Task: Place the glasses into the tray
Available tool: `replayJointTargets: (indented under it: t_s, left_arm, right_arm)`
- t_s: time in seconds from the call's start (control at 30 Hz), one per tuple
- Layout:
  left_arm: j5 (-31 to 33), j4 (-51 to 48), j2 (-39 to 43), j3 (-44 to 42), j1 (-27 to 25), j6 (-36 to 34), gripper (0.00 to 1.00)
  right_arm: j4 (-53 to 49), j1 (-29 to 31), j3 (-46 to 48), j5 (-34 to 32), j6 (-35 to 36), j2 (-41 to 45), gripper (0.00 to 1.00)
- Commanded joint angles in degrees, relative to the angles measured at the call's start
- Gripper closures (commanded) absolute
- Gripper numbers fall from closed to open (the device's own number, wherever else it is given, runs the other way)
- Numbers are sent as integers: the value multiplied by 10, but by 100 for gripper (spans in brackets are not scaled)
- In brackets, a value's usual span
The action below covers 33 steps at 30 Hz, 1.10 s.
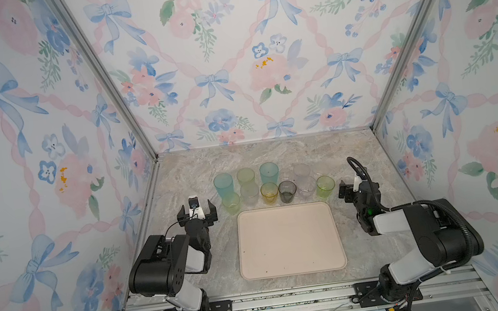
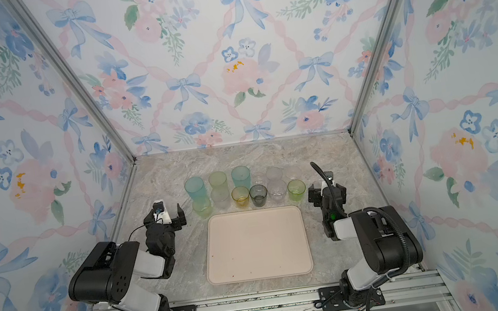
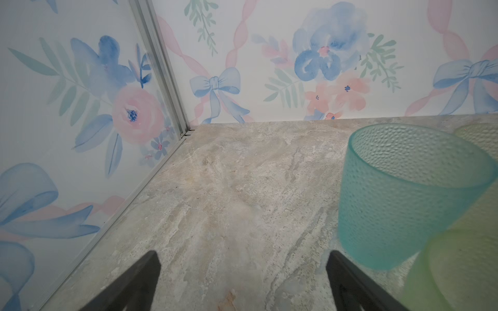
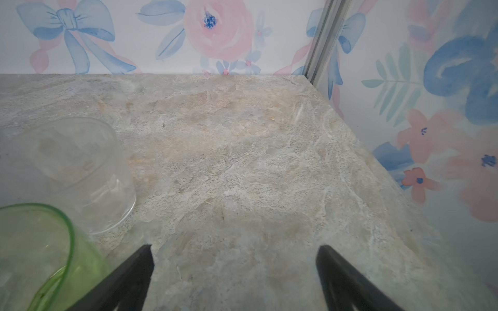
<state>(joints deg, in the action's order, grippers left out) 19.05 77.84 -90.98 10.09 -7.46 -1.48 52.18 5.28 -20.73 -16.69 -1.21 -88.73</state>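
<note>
Left end effector (image 1: pixel 197 212) and right end effector (image 2: pixel 327 191) open, empty, flanking tray (image 1: pixel 284 208); glasses (image 1: pixel 269 192) crowded behind it risk toppling neighbours.

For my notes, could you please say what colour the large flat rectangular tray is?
The tray is plain cream-beige, clearest in a top view.

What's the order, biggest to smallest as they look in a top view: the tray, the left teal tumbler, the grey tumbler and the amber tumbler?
1. Cream tray, by far.
2. Left teal tumbler.
3. Smoky grey tumbler and amber tumbler: they look about alike, so they are left unranked.
</note>
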Motion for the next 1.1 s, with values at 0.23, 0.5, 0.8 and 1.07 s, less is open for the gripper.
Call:
replayJointTargets:
  t_s: [0.23,0.5,0.8,1.07]
  left_arm:
    - [-5,-5,-2,11,4,5,2]
    - [-30,-39,3,24,22,19,2]
    - [-44,-47,3,26,29,22,2]
    - [-81,-55,6,28,33,15,14]
  right_arm:
    - [14,-5,-10,4,1,-1,3]
    - [15,-6,-10,4,1,-1,3]
    - [14,-5,-10,4,1,-1,3]
    - [14,-5,-10,4,1,-1,1]
